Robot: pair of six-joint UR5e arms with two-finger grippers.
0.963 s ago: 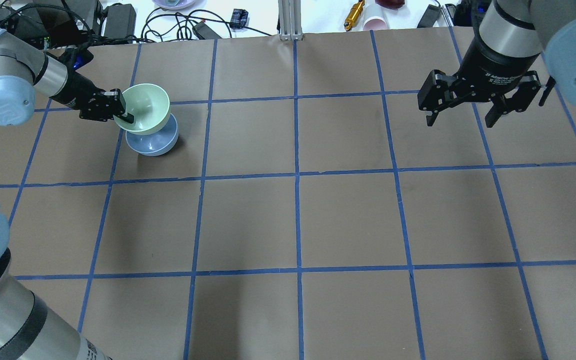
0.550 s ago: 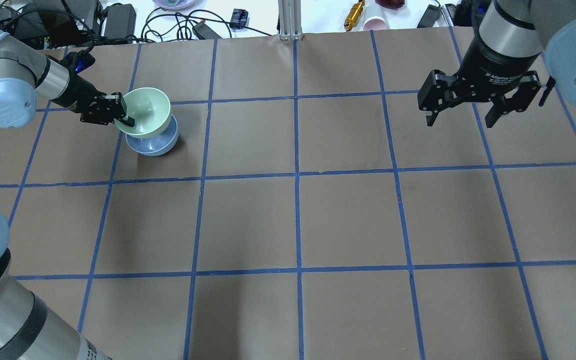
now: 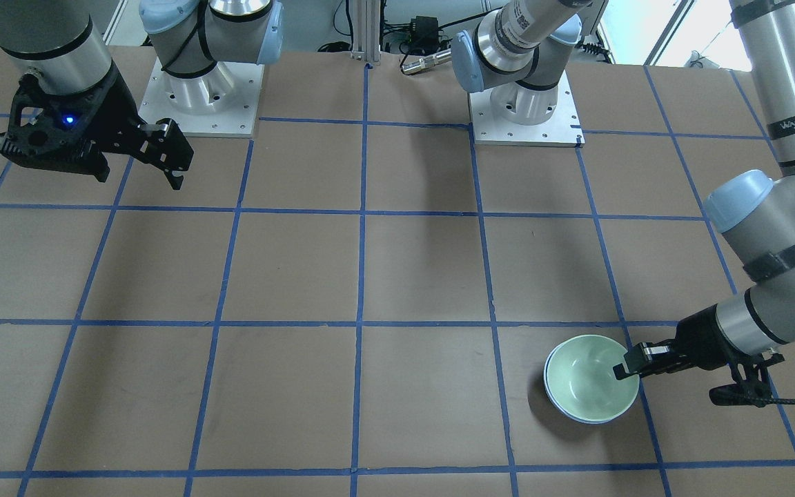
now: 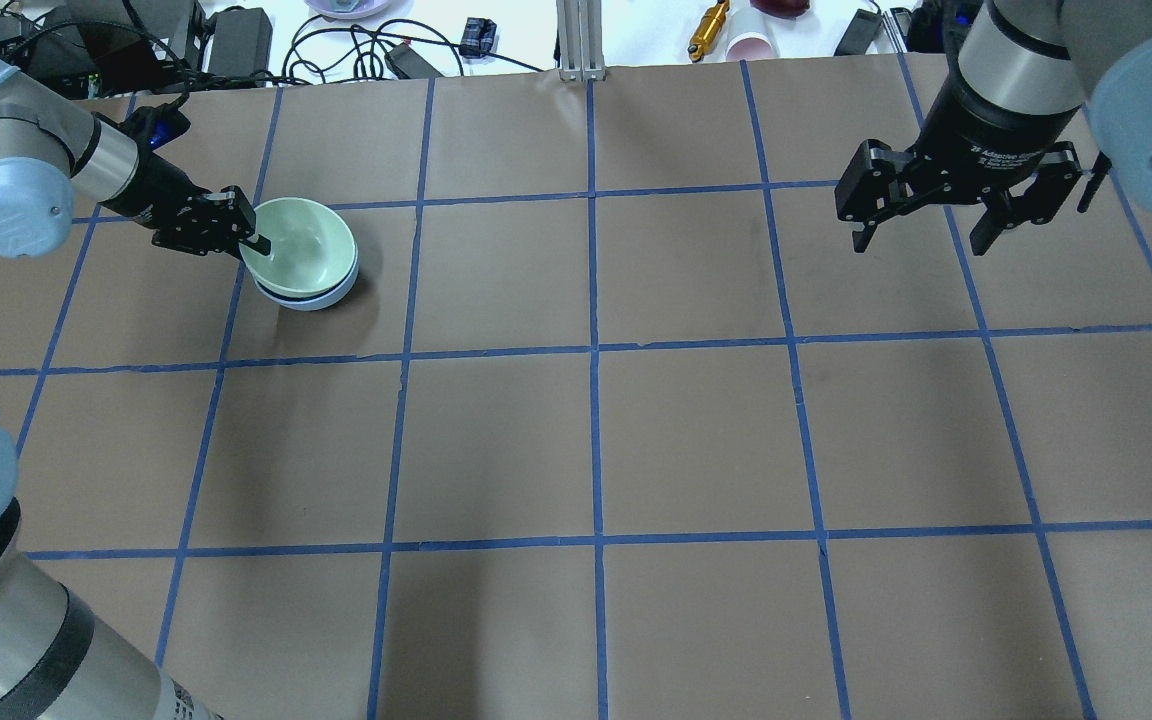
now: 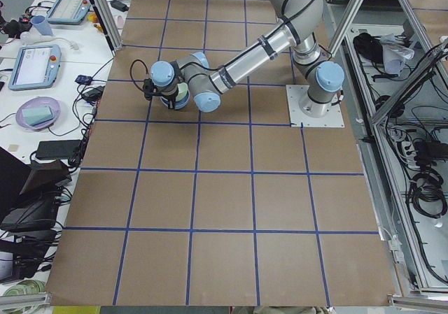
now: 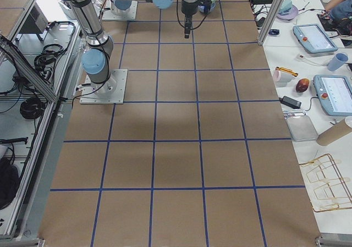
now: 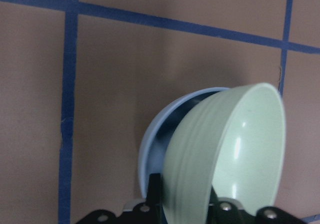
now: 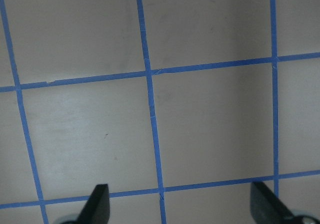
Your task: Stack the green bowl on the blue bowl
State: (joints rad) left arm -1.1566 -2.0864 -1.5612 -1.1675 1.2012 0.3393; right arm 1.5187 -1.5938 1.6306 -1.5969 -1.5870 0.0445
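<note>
Grips the green bowl (image 4: 301,245) by its rim with the left gripper (image 4: 254,237), one finger inside the wall and one outside, jaws narrow around the thin edge. Sits nested in the blue bowl (image 4: 314,299), open side up, on the brown-paper table (image 4: 696,440), in a far-left square of the blue tape grid (image 4: 591,350) as seen from overhead. Looks pale mint, smooth and glossy, round and fairly deep, with bright streaks of light on the inner wall and faint horizontal ridges on the outer wall in the left wrist view. Leaves only a thin periwinkle crescent of the blue bowl showing under the green rim, both from overhead and from the front. Shows more of it in the wrist view: a paler blue rim curving behind the green wall, with a gap between the two rims on that side. Cannot tell whether fully seated. Holds the right gripper (image 4: 921,243) spread wide and empty above bare table at the far right, well apart from both bowls
</note>
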